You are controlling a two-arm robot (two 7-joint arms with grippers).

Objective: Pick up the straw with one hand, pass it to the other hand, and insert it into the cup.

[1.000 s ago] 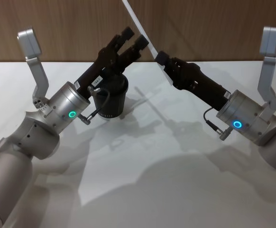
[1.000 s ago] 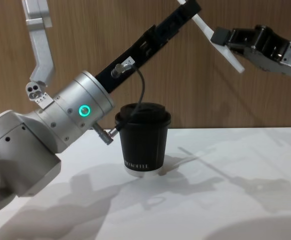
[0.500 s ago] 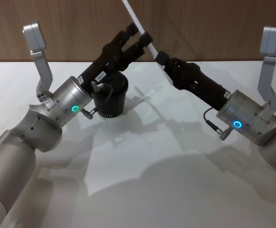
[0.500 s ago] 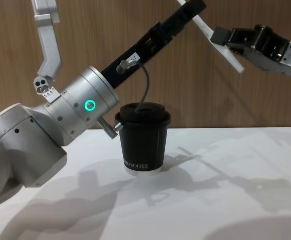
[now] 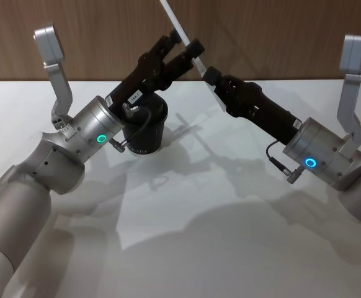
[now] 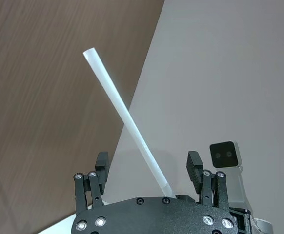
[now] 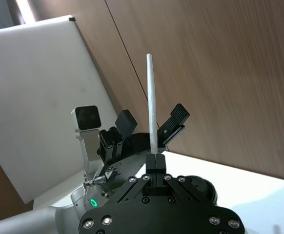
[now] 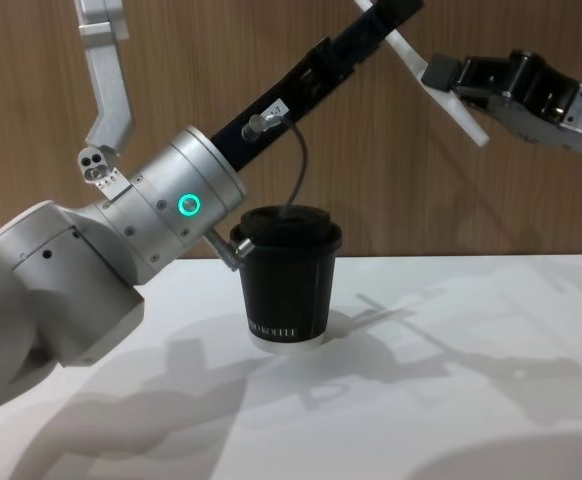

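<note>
**Straw flanked by the receiving fingers, handover not yet closed**

The right gripper (image 5: 206,74) is clenched on the straw (image 5: 174,20) and holds it in the air above the table (image 5: 230,205). In the head view the straw's long axis runs from 11 o'clock, where its upper end leaves the top edge, down to 5 o'clock, where a short tail sticks out below the grip.

The left gripper (image 5: 183,42) reaches up from 8 o'clock. Its fingers (image 6: 102,162) are spread, one on each side of the shaft and neither touching it. They sit just above the right gripper's hold, at its 11 o'clock. The straw crosses their gap at a slant, not square to them (so closing would probably nudge it before it seats).

The left gripper is plainly the nearer free one, and the coming move looks like a simple squeeze followed by the right letting go.

The cup (image 8: 289,285) stands on the table with its lid on, under the left forearm, at about 7 o'clock from the left fingertips in the chest view. The left wrist's connector hangs very close to the cup's rim; I cannot tell whether they touch. Bare table lies open toward 3 o'clock of the cup.
</note>
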